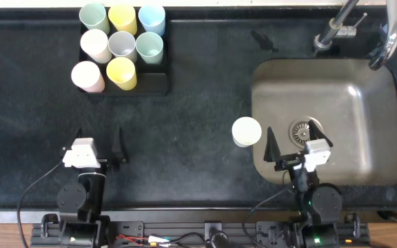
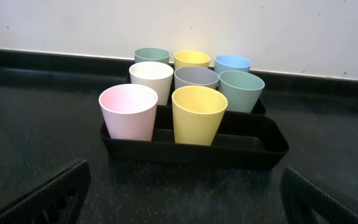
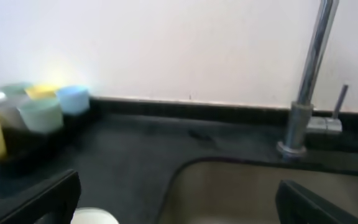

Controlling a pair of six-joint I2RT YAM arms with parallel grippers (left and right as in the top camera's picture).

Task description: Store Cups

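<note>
Looks like a kitchen. Has a stainless steel sink set into a dark table, a chrome tap behind. Keeps coloured cups in a tray by a white wall.

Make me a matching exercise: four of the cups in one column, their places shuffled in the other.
Cups:
1. cream cup
2. grey cup
3. blue cup
4. pink cup

Places:
A. middle of the tray
B. on the counter, beside the sink
C. tray corner, in the row with a free slot
D. tray corner, in the row by the wall

Pairs: 1-B, 2-A, 3-D, 4-C
</note>
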